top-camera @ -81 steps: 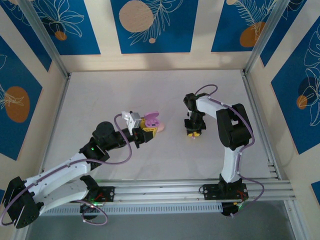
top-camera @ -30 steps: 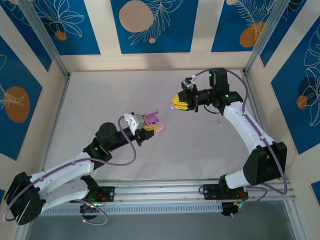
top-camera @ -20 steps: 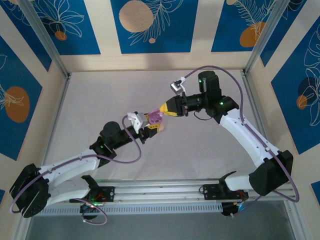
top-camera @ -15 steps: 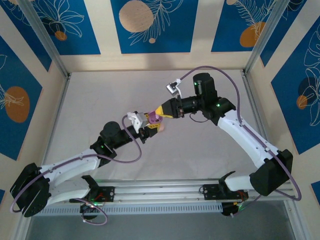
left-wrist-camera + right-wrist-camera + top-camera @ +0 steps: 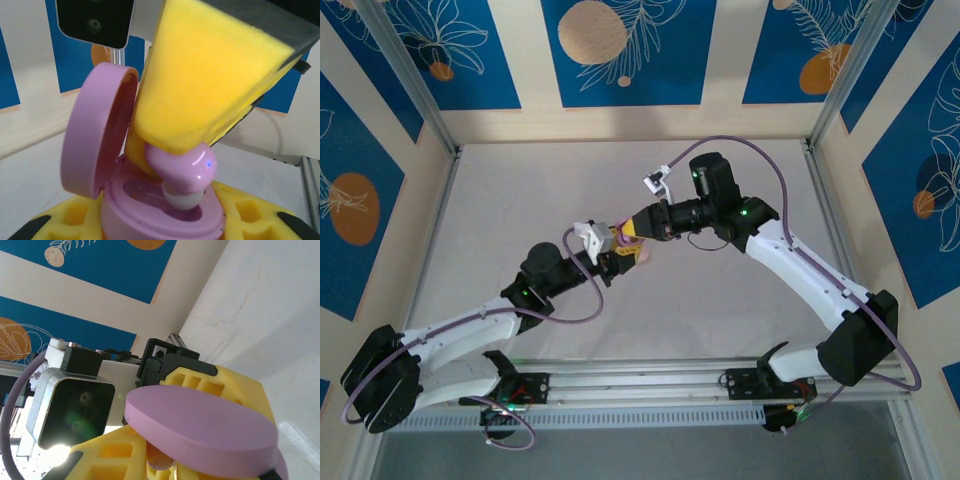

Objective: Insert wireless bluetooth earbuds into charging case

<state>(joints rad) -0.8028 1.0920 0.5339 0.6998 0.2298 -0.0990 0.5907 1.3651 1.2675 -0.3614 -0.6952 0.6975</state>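
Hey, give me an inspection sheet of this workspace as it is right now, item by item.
Surface: pale table, no spills seen.
Job's things: lilac charging case, lid open; lilac earbud, white tip down in a well of the case.
Clutter: small peach object beside the case, too small to identify.
Grippers: left gripper shut on the charging case; right gripper shut on the earbud.
Cables: purple cables loop along both arms.
Surroundings: blue-and-cream patterned walls; aluminium rail at the near edge.
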